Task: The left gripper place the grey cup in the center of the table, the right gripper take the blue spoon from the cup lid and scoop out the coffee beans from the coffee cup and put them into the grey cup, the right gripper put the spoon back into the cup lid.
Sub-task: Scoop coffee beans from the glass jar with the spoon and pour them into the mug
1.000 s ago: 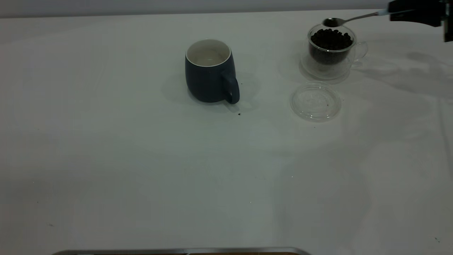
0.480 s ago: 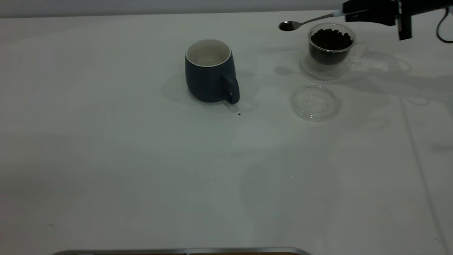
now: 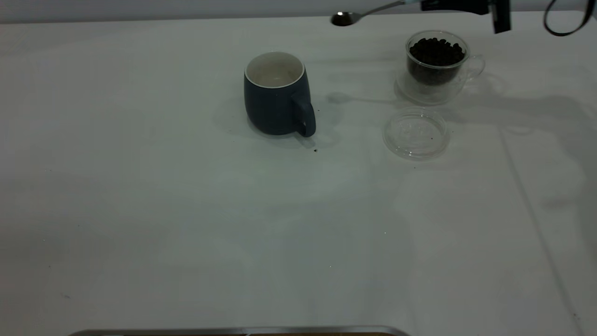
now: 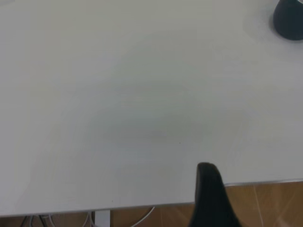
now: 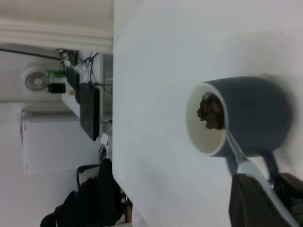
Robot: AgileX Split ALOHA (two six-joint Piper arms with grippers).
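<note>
The grey cup (image 3: pixel 275 95) stands upright mid-table with its handle toward the front right; the exterior view shows nothing in its white inside. My right gripper (image 3: pixel 433 4) is high at the back right, shut on the pale handle of the blue spoon (image 3: pixel 347 17). The spoon's bowl hangs in the air between the grey cup and the coffee cup (image 3: pixel 436 65), which holds the heap of coffee beans (image 3: pixel 436 50). In the right wrist view, my right gripper (image 5: pixel 265 182) holds the spoon (image 5: pixel 236 151) with beans (image 5: pixel 210 113) in its bowl, in line with the grey cup's (image 5: pixel 258 113) mouth. The cup lid (image 3: pixel 415 134) lies bare in front of the coffee cup.
My left gripper (image 4: pixel 210 198) is parked over the table's near edge (image 4: pixel 142 205), far from the grey cup (image 4: pixel 289 19). A tiny dark speck (image 3: pixel 315 150) lies on the table (image 3: pixel 186 210) by the cup's handle. A metal strip runs along the front edge (image 3: pixel 233 331).
My right gripper has carried the spoon left and upward, from above the coffee cup to a spot between the two cups. The cups and the lid have not moved.
</note>
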